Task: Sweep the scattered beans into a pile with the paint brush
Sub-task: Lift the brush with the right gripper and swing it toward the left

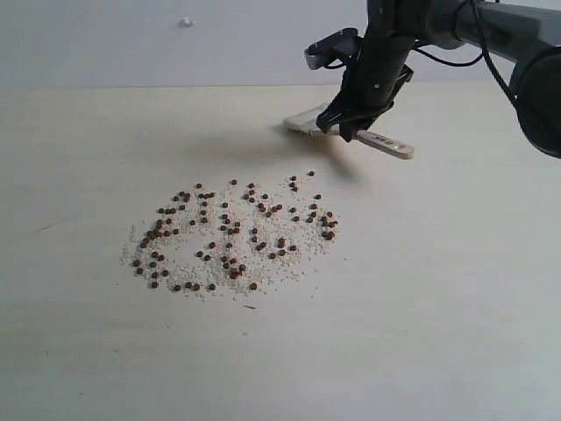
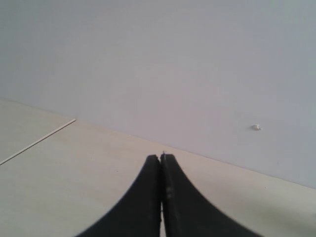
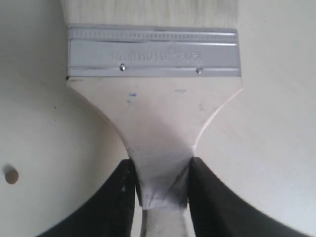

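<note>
Bench (image 1: 456, 333) of pale wood filled most of the exterior view, and its far edge met a plain grey wall (image 1: 131, 44). The dark right arm (image 1: 491, 26) reached in from the far right corner and angled down toward the bench top.

Around the middle of the bench, the beans (image 1: 232, 232) lay scattered in a broad, loose patch. They were small, round and reddish-brown, mingled with fine whitish crumbs (image 1: 131, 254). The patch was spread out, not heaped.

The paint brush (image 1: 386, 142) sat between that patch and the far edge, clear of the main scatter. Its pale bristles (image 3: 148, 12) pointed toward the left edge, and the holed end of its wooden handle pointed toward the right. I could not tell whether the bristles touched the bench. The silver ferrule (image 3: 154, 52) showed sharply in the right wrist view, with two small rivets along it.

The right pincer (image 3: 161, 170) gripped the brush where the handle narrows, one black finger (image 3: 116, 197) pressed against each side. The left pincer (image 2: 161, 160) was closed on nothing, its two fingers pressed together above bare bench near the wall.

A lone bean (image 3: 11, 175) lay on the bench beside the right pincer. A small white nub (image 1: 186, 22) stuck out from the wall.
</note>
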Controlling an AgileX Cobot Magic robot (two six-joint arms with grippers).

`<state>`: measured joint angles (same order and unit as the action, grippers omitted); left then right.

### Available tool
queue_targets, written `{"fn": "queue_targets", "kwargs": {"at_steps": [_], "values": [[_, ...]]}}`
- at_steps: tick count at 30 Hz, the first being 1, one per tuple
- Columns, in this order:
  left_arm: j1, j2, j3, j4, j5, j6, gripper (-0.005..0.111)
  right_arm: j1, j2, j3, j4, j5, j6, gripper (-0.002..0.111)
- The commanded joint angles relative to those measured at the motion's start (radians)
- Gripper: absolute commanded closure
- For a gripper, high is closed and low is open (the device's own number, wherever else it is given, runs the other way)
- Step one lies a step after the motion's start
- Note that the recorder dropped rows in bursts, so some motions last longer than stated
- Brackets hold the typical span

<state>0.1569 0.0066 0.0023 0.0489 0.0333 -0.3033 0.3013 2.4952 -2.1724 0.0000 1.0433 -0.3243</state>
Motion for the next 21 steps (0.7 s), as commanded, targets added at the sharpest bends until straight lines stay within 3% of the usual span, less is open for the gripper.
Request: {"fn": "queue_targets", "kwargs": {"at_steps": [1, 12, 21], "values": [[-0.007, -0.007, -0.002, -0.002, -0.002, 0.008, 0.107, -0.001, -0.022, 0.002, 0.0, -0.014, 0.031, 0.108], [-0.007, -0.007, -0.002, -0.002, -0.002, 0.008, 0.107, -0.001, -0.101, 0.015, 0.055, 0.038, 0.062, 0.108], [-0.007, -0.007, -0.002, -0.002, -0.002, 0.008, 0.107, -0.013, -0.302, 0.288, 0.051, -0.071, 0.064, 0.108]]}}
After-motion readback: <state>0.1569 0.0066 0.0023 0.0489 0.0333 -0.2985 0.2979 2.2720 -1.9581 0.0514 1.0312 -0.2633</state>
